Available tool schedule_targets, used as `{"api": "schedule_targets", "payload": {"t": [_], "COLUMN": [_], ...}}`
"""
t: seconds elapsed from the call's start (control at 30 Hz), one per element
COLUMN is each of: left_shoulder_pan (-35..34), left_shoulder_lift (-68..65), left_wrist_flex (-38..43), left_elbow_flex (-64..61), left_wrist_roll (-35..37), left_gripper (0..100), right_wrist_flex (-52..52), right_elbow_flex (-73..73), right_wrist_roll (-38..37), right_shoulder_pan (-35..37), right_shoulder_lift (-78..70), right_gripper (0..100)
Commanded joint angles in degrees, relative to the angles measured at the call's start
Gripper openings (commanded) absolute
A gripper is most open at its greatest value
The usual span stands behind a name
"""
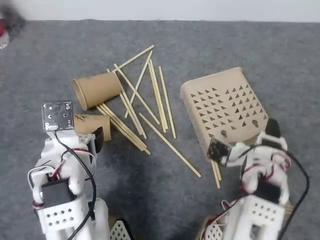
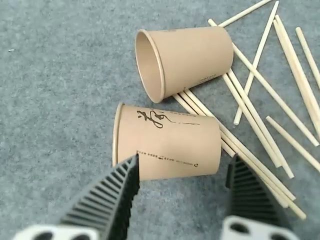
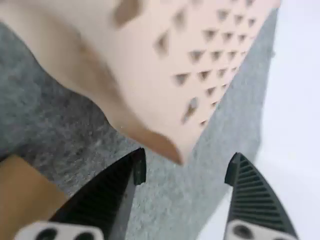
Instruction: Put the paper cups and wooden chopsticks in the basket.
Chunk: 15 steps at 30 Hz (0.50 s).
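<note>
On grey carpet (image 2: 50, 100), paper cup (image 2: 167, 141) lies just beyond left gripper (image 2: 184, 159).

soft, even light falls from above in the high view. the paper cups (image 1: 97, 90) and basket (image 1: 225, 107) throw only faint, narrow shadows on the grey desk (image 1: 250, 45). the pale strip (image 1: 165, 10) at 12 o'clock is washed out.

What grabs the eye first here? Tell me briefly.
Two paper cups lie on their sides at the left of the grey table, beside a scatter of wooden chopsticks; the nearer cup sits just ahead of the open left gripper. At the right, the basket lies with a perforated face up, the open right gripper at its near edge.
</note>
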State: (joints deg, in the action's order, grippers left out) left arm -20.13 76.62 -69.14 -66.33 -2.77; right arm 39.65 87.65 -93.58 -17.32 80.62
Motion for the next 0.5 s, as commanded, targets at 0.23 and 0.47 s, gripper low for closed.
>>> {"api": "schedule_targets", "payload": {"t": [0.23,0.47], "left_shoulder_pan": [0.0,-2.29], "left_shoulder_lift": [0.09,0.18], "left_wrist_flex": [1.32,2.37], "left_elbow_flex": [-1.45,-2.68], "left_wrist_roll": [3.08,3.08], "left_gripper": [28,28], "right_wrist_flex": [-0.22,-5.05], "right_elbow_flex": [9.41,9.32], "right_wrist_roll": [-0.97,3.6], "right_shoulder_pan": [3.03,9.01], "right_shoulder_lift": [14.81,14.55], "right_gripper": [25.7,25.7]}}
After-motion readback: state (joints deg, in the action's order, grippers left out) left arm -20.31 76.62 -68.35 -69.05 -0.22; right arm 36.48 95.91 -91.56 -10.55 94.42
